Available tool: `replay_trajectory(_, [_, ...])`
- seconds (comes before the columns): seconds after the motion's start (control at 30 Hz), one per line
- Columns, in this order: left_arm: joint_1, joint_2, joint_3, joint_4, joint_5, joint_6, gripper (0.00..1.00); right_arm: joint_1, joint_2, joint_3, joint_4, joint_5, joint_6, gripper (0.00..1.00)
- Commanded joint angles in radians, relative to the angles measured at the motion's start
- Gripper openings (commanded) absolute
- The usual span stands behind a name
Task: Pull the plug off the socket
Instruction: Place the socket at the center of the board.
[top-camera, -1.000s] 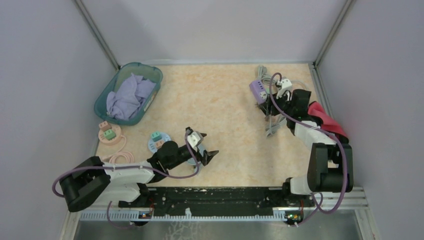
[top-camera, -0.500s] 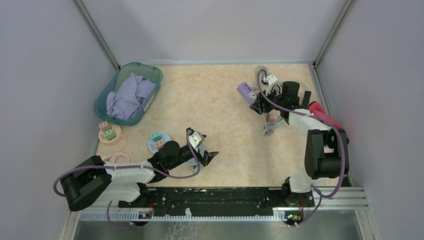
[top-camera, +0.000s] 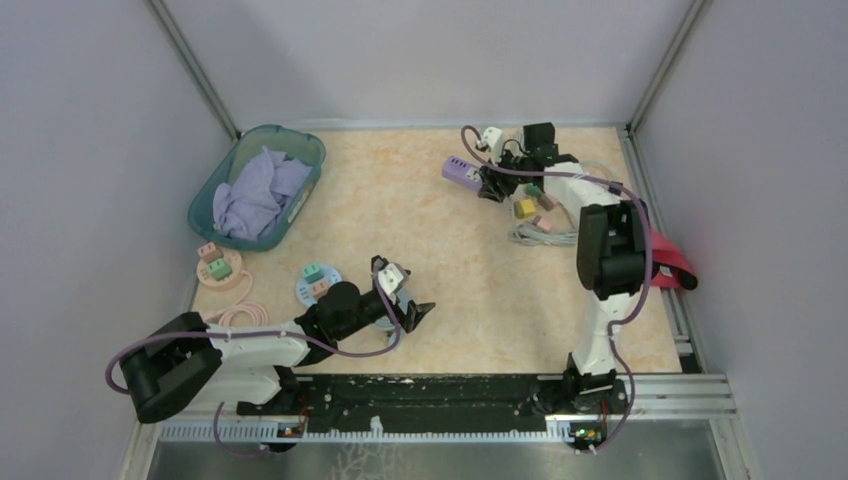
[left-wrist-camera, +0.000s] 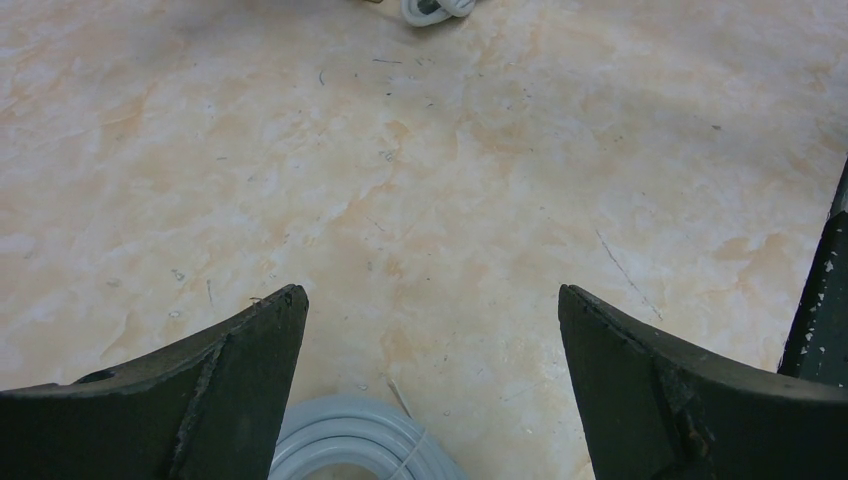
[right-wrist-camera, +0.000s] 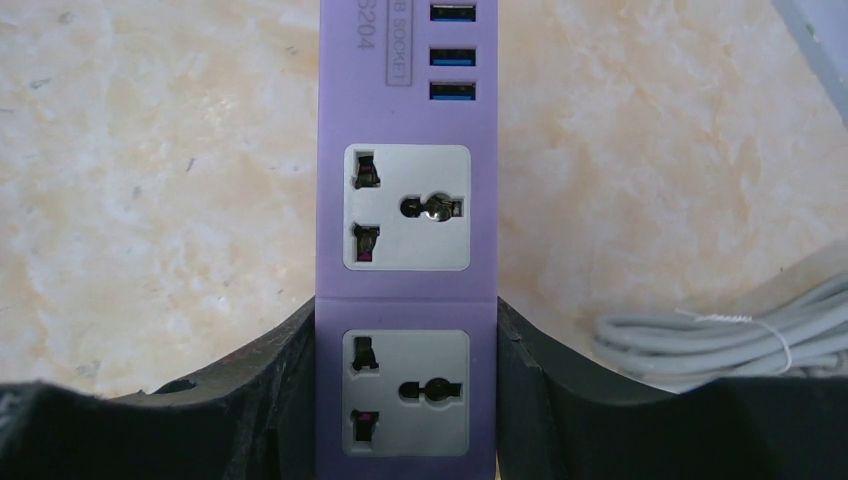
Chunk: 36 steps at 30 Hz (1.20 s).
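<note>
Now pinches the purple socket strip (right-wrist-camera: 405, 150) with the right gripper (right-wrist-camera: 405, 330), at the far side of the bench (top-camera: 400, 200), beside a grey cable (right-wrist-camera: 700, 340). Holds the left gripper (left-wrist-camera: 430, 300) spread wide, low above a white cable coil (left-wrist-camera: 350, 440).

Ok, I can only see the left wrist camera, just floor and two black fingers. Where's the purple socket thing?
Observer: On the top camera, the purple power strip is at the far side of the table, right of centre.
Operator: Is anybody holding it?
Observer: Yes, the right gripper is shut on it, pressing against both long sides.
Operator: And is a plug stuck in it?
Observer: The two sockets that the right wrist camera shows are both empty.
</note>
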Motion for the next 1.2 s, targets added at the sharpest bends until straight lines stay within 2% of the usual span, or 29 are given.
replay_trajectory(0.0, [0.001, -0.015, 0.025, 0.003, -0.015, -0.006, 1.0, 0.031, 0.106, 0.187, -0.023, 0.061, -0.08, 0.03])
replay_trajectory(0.17, [0.003, -0.014, 0.019, 0.005, -0.012, -0.017, 1.0, 0.047, 0.271, 0.361, -0.034, 0.11, -0.015, 0.06])
replay_trajectory(0.37, [0.003, -0.031, 0.007, 0.0, -0.015, -0.027, 1.0, 0.049, 0.396, 0.489, 0.028, 0.173, 0.132, 0.12])
replay_trajectory(0.5, [0.003, -0.044, 0.002, -0.01, -0.022, -0.029, 1.0, 0.048, 0.425, 0.494, 0.058, 0.209, 0.175, 0.24])
replay_trajectory(0.7, [0.004, -0.045, 0.01, -0.014, -0.012, -0.035, 1.0, 0.049, 0.424, 0.491, 0.046, 0.235, 0.206, 0.48])
replay_trajectory(0.93, [0.004, -0.068, 0.029, -0.048, 0.015, -0.057, 1.0, 0.049, 0.37, 0.487, 0.02, 0.247, 0.247, 0.68])
replay_trajectory(1.0, [0.003, -0.087, 0.042, -0.077, 0.027, -0.074, 1.0, 0.049, 0.34, 0.48, 0.009, 0.254, 0.248, 0.72])
replay_trajectory(1.17, [0.004, -0.144, 0.042, -0.094, 0.046, -0.115, 1.0, 0.045, 0.223, 0.413, -0.01, 0.253, 0.249, 0.75])
